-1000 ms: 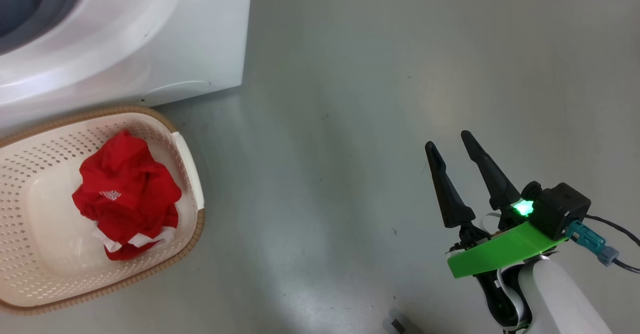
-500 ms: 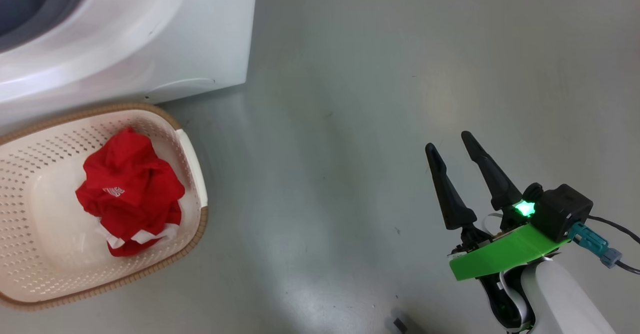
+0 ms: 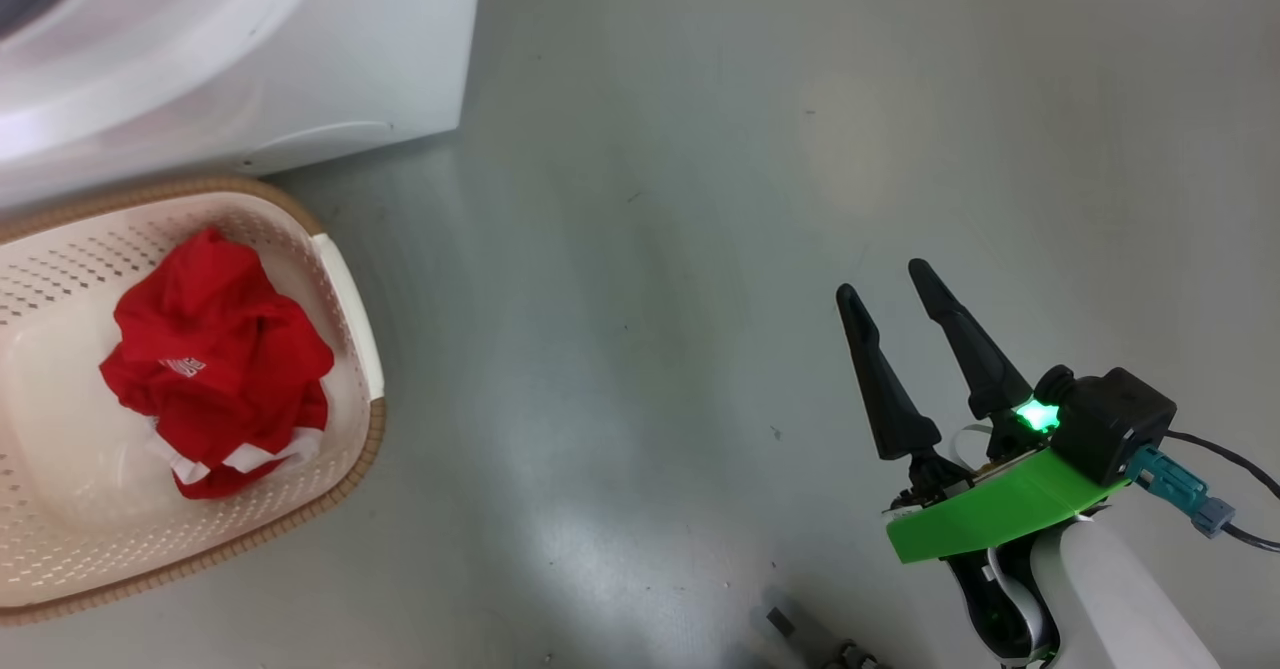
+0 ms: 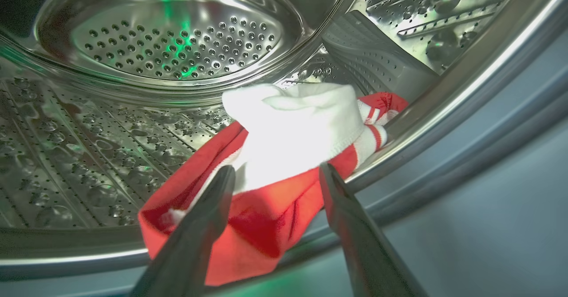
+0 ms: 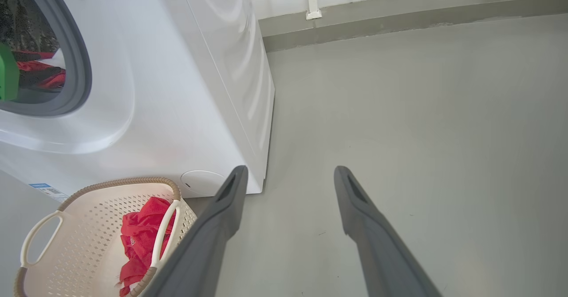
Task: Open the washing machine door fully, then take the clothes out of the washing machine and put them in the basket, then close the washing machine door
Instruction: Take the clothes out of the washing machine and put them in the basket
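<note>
Inside the washing machine's steel drum [image 4: 133,124], a red and white garment [image 4: 293,132] lies against the front lip. My left gripper [image 4: 275,168] is open, one finger on each side of that cloth. More red clothes [image 3: 215,369] sit bunched in the cream basket [image 3: 352,449] on the floor in front of the washing machine [image 3: 300,49]. My right gripper [image 3: 880,279] hangs open over bare floor, far right of the basket, holding nothing. The right wrist view shows the basket [image 5: 80,243], the clothes [image 5: 142,239] and the machine's grey gasket [image 5: 82,66]. The door is out of view.
Grey floor [image 3: 650,249] spreads wide between the basket and my right arm. A grey skirting and wall [image 5: 399,8] run behind the machine. A green part of my left arm [image 5: 6,73] shows inside the machine's opening. A small dark part [image 3: 780,624] lies by the bottom edge.
The whole head picture has shifted left and slightly up since half a second ago, so the camera moved. Basket and clothes keep their places relative to each other.
</note>
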Controlling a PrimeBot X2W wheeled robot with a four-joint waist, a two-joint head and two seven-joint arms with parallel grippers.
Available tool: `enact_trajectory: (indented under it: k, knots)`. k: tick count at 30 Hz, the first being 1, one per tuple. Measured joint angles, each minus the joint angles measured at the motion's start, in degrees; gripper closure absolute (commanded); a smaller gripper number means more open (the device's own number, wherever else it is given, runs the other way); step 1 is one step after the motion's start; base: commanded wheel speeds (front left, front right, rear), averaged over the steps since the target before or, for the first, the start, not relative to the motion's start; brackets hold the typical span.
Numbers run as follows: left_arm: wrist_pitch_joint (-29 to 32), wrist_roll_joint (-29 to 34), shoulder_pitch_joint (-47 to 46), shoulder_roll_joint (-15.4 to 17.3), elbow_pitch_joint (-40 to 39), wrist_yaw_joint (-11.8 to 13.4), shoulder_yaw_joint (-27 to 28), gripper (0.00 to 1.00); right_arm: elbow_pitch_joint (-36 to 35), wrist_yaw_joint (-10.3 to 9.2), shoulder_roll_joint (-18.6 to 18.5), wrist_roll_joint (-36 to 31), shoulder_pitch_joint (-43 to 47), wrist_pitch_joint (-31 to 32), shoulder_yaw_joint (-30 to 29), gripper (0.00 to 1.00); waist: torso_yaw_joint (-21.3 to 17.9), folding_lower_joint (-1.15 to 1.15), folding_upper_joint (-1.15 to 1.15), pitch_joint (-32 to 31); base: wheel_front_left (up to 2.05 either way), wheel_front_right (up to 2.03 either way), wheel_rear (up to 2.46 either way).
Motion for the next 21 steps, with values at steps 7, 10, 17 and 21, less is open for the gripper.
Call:
enact_trajectory:
  k: [7,10,17,21]
  knots:
    - [0.4,-0.2,-0.3,0.3,0.2,-0.5,-0.5,0.53,-0.1,0.00,0.3,0.0,0.0,0.0,0.0,0.00,-0.5,0.00,0.00,0.7,0.00,0.00,0.00]
    - [0.6,-0.2,-0.3,0.3,0.3,-0.5,-0.8,1.00,-0.2,0.00,0.4,0.0,-0.1,0.0,0.0,0.00,-0.4,0.00,0.00,0.7,0.00,0.00,0.00]
    - [0.0,-1.7,-0.3,-0.5,0.4,-0.1,-1.1,1.00,-0.2,0.00,0.5,0.0,-0.1,0.0,-0.1,0.00,-0.1,0.00,0.00,0.3,0.00,0.00,0.00]
    - [-2.6,-4.3,-0.3,-2.2,0.5,0.8,0.7,1.00,-0.2,0.00,0.5,0.0,-0.1,0.0,-0.3,0.00,0.4,0.00,0.00,-0.4,0.00,0.00,0.00]
